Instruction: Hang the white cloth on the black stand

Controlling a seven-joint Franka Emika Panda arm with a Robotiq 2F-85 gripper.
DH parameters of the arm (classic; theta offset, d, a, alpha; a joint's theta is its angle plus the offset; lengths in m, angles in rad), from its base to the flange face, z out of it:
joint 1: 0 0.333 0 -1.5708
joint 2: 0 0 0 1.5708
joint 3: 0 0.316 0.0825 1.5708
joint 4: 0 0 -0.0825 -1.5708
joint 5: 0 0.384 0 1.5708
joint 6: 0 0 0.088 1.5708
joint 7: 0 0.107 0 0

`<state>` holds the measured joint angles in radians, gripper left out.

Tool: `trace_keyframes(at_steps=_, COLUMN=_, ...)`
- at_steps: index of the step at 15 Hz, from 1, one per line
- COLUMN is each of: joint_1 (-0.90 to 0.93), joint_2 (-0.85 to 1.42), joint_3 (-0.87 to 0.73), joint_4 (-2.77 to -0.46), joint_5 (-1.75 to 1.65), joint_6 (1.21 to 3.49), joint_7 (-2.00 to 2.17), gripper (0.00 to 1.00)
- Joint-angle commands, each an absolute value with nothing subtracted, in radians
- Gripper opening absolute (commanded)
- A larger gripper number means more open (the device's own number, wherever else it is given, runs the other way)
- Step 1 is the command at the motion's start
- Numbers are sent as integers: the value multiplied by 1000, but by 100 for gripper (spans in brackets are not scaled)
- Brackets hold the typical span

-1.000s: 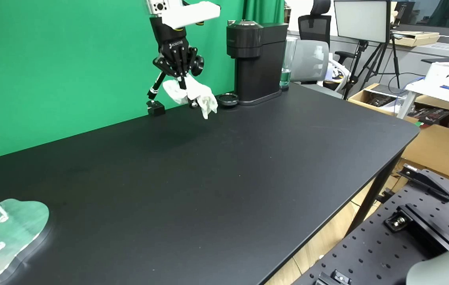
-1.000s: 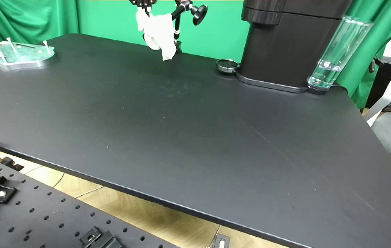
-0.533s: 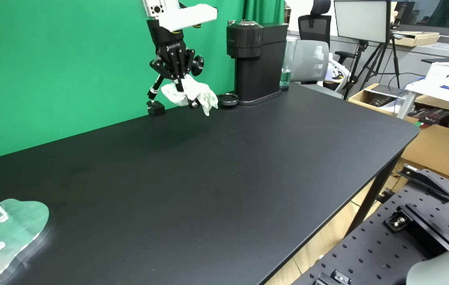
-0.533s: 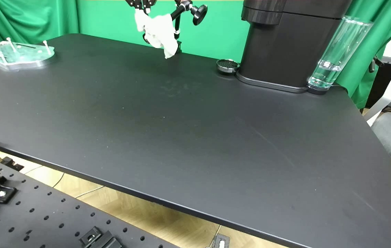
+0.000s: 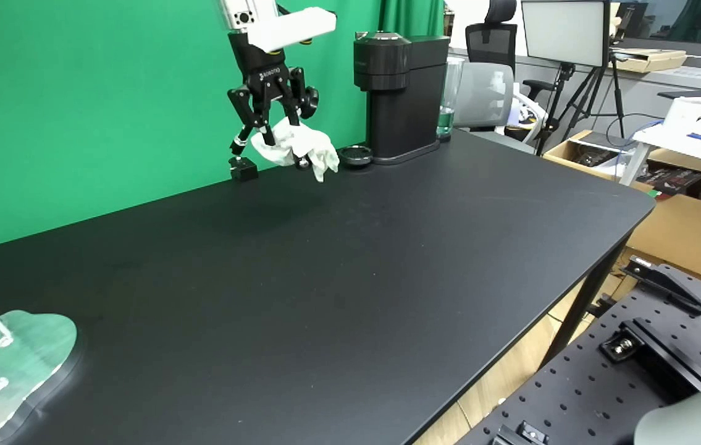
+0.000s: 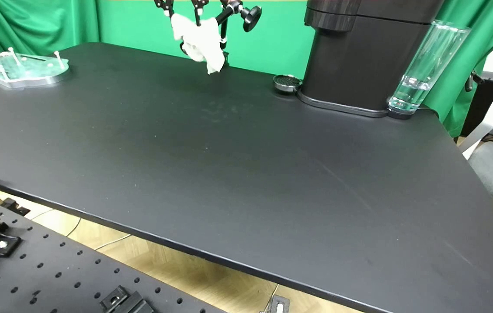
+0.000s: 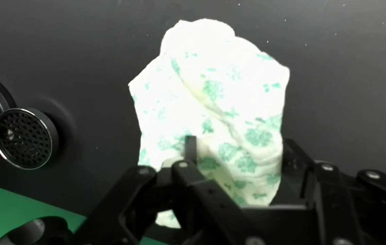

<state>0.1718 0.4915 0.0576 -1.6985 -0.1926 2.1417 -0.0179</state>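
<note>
The white cloth (image 5: 298,147), printed with green in the wrist view, hangs bunched above the back of the table in both exterior views. It lies against the arm of the black stand (image 6: 224,27), which runs in behind it; their contact is hidden. The stand's base (image 5: 243,168) is on the table near the green wall. Just over the cloth's upper part is my gripper (image 5: 281,130), its jaws spread apart. In the wrist view, dark background shows between the cloth (image 7: 213,88) and the right-hand finger (image 7: 293,160); the left-hand fingertip (image 7: 190,146) overlaps the cloth.
A tall black coffee machine (image 5: 396,99) stands right of the cloth, with a round perforated drip tray (image 6: 286,82) at its foot and a clear water tank (image 6: 422,74) beside it. A greenish board with white pegs (image 5: 29,346) lies at the table's far end.
The gripper's fingers have parted from around the cloth, and the gripper has shifted slightly left. The cloth stays at the stand, its lower corner moving only a little.
</note>
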Motion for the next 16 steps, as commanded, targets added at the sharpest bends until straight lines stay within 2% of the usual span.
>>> trace_keyframes(at_steps=1, joint_1=189, joint_2=524, joint_3=42, joint_4=-1610, joint_5=-250, joint_6=2097, joint_7=2, gripper=95)
trace_keyframes(at_steps=2, joint_1=208, joint_2=538, joint_3=44, joint_4=-1554, joint_5=-266, joint_6=2057, joint_7=17, gripper=99)
trace_keyframes(at_steps=5, joint_1=224, joint_2=570, joint_3=58, joint_4=-1431, joint_5=-265, joint_6=1952, joint_7=4, gripper=100)
trace_keyframes(at_steps=13, joint_1=184, joint_2=608, joint_3=92, joint_4=-1087, joint_5=-61, joint_6=1396, joint_7=-51, gripper=100)
trace_keyframes(at_steps=15, joint_1=148, joint_2=582, joint_3=83, joint_4=-1093, joint_5=-62, joint_6=1309, joint_7=-111, gripper=100)
trace_keyframes(at_steps=16, joint_1=176, joint_2=572, joint_3=86, joint_4=-1151, joint_5=-76, joint_6=1394, joint_7=-76, gripper=100)
